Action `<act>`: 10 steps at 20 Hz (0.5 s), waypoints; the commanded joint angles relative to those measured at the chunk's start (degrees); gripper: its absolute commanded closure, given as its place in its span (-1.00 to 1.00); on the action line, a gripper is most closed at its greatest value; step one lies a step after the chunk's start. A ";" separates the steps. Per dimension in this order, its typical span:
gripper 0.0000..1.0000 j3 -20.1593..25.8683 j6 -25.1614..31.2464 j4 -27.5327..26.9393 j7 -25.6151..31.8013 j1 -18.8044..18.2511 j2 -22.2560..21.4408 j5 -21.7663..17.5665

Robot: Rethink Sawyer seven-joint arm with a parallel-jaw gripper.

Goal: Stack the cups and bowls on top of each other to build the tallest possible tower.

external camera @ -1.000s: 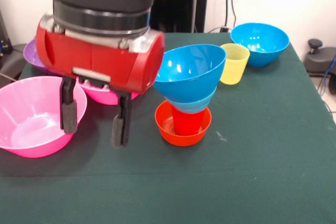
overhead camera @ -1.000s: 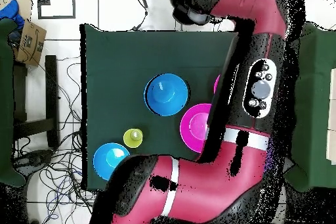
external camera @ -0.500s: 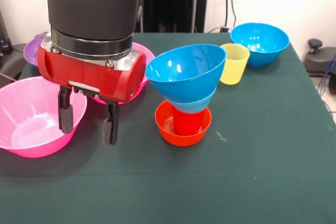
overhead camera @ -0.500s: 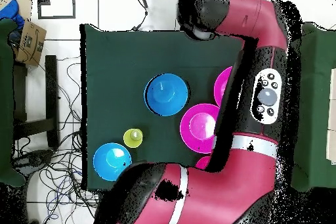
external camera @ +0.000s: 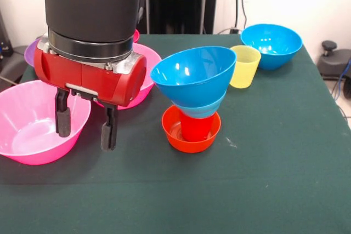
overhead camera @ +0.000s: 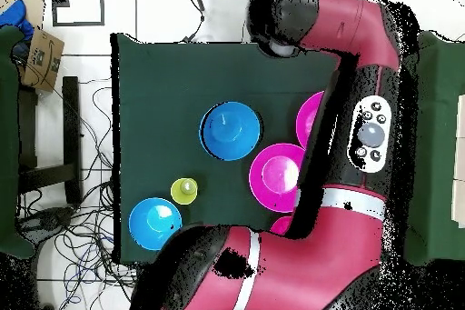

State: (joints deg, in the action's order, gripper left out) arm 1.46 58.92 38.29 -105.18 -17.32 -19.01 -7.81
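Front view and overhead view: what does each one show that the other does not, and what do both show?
Only the front view shows the open gripper high in front of the near pink bowl, and the tower's lower pieces: the orange bowl, the red cup and the light-blue bowl. Only the overhead view shows the cardboard box. Both show the tower's top blue bowl, the yellow cup and the second blue bowl.

Open-fingered gripper (external camera: pixel 86 126) high in front of the pink bowl — the tower (external camera: pixel 192 100) just beside.
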 commanded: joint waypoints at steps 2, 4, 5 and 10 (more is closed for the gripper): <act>-1.00 3.16 -1.37 10.40 13.03 -0.35 0.91 -4.36; -1.00 3.06 -2.16 11.45 13.22 -0.41 0.65 -4.65; -1.00 2.99 -2.40 12.40 13.23 -0.50 0.14 -4.66; -1.00 3.56 -3.13 16.12 13.81 -1.74 -1.72 -4.03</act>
State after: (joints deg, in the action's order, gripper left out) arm 1.30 57.87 43.37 -105.18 -17.61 -19.52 -8.14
